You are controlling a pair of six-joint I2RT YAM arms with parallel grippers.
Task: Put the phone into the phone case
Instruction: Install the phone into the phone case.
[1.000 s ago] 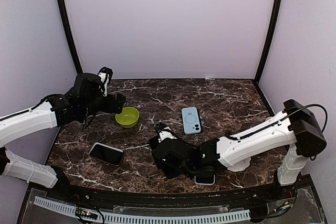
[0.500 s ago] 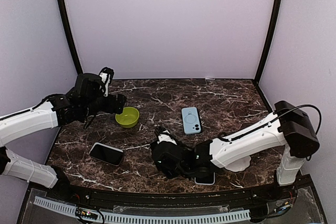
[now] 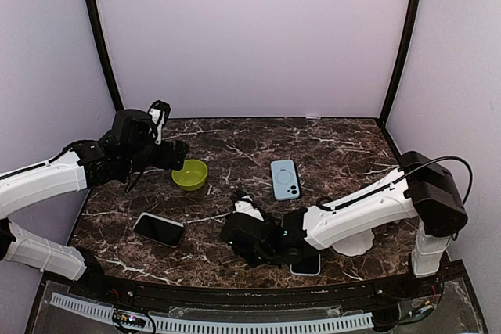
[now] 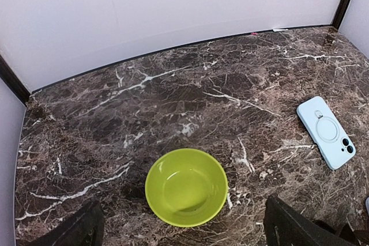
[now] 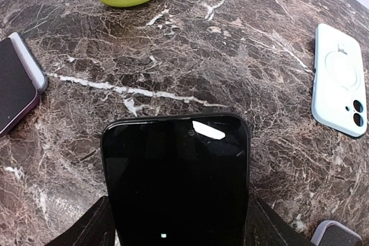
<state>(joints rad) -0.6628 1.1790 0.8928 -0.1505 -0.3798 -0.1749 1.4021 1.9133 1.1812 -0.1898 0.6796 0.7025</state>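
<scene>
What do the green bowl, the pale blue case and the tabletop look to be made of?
Lime-green bowl: probably plastic, smooth with a soft sheen. Pale blue phone case: matte, likely silicone or soft plastic, no glare. Tabletop: dark brown marble look with white veins; could be real stone or printed laminate.

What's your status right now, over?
Left gripper open above green bowl. Right gripper shut on black phone. Blue case lies back-up, nothing between.

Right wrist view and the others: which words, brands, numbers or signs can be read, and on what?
None can be read in any view.
light blue phone case: only a plain ring mark, no letters.
black phone: dark screen, no text.
</scene>
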